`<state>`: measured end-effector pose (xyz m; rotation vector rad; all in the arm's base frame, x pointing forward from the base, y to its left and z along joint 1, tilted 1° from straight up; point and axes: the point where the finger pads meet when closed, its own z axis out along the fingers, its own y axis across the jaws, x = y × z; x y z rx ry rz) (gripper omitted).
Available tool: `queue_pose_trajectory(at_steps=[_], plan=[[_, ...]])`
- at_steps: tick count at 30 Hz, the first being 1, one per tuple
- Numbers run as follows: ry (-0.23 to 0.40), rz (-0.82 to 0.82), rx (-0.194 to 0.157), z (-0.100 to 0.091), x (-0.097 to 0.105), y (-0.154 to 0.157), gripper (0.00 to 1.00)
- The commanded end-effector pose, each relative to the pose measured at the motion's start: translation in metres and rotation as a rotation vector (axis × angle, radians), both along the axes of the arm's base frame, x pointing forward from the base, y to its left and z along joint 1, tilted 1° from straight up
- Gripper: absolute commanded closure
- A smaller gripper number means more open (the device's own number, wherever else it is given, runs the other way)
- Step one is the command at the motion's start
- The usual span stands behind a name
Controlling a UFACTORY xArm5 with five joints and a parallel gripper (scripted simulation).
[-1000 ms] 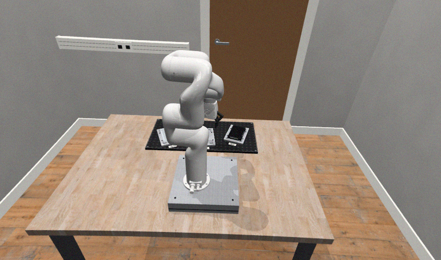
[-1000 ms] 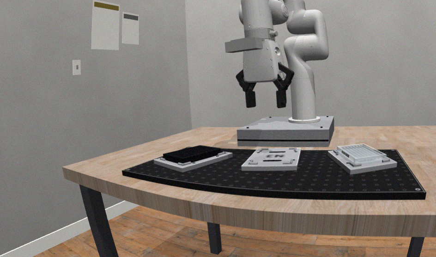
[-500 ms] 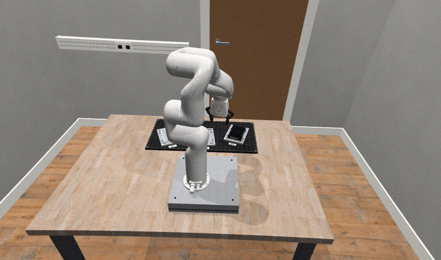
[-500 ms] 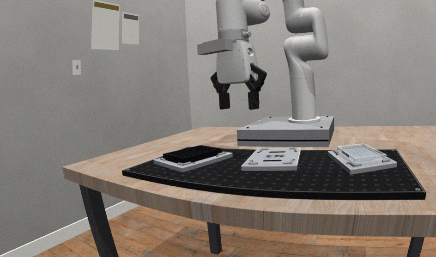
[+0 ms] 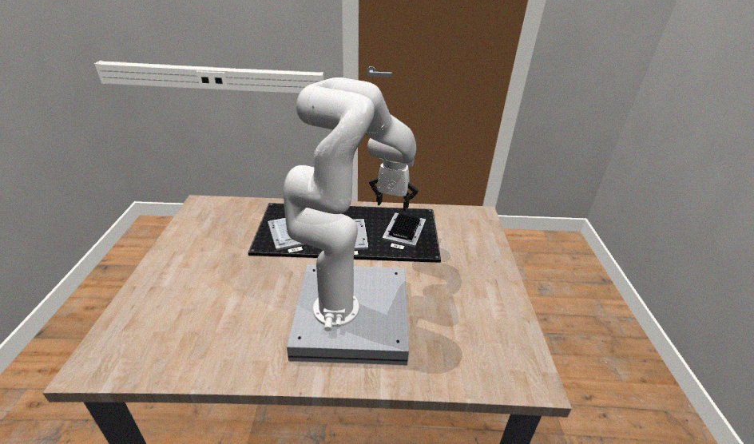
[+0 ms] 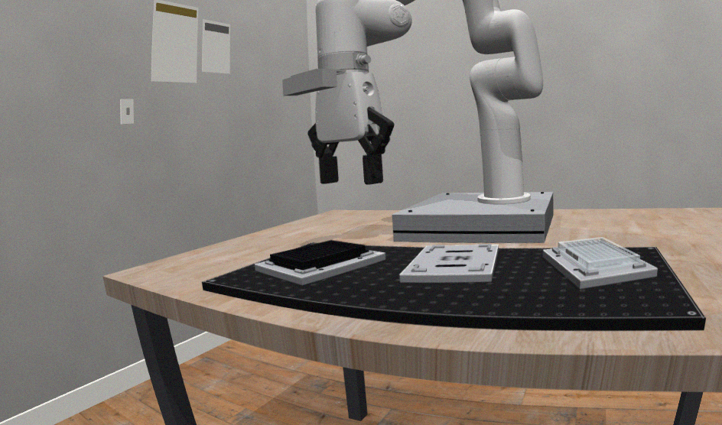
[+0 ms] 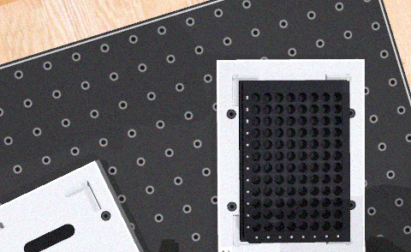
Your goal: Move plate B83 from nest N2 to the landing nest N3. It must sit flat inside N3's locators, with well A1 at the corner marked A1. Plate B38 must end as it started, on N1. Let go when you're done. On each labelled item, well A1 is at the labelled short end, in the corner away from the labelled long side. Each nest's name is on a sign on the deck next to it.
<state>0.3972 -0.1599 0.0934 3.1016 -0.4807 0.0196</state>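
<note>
A black well plate (image 5: 404,226) (image 6: 317,253) (image 7: 294,163) lies flat inside the corner locators of a white nest (image 6: 287,269) (image 7: 227,171) at one end of the deck. The nest's lower left corner in the wrist view carries a small A1 mark. The empty nest marked N3 (image 6: 425,273) (image 7: 68,201) sits in the middle. A clear well plate (image 6: 596,253) rests on the third nest (image 6: 590,280) at the other end. My gripper (image 5: 393,200) (image 6: 350,176) is open and empty. It hangs well above the black plate, pointing down.
All three nests stand on a black perforated deck (image 5: 428,250) (image 6: 532,303) (image 7: 110,107) on a wooden table (image 5: 194,306). The arm's grey base plate (image 5: 378,306) (image 6: 468,213) stands beside the deck. In the top view the arm hides part of the middle nest.
</note>
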Motion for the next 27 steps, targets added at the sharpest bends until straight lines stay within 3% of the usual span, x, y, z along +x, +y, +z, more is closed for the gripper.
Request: queue_pose_trajectory(at_steps=[1,8,22,27], plan=[[-0.003,0.0,0.003,0.001,0.009,-0.019,0.0],[-0.004,0.0,0.002,0.001,0.023,-0.051,0.0],[-0.004,0.0,0.002,0.001,0.023,-0.052,0.0],[-0.004,0.0,0.002,-0.007,0.023,-0.052,0.0]])
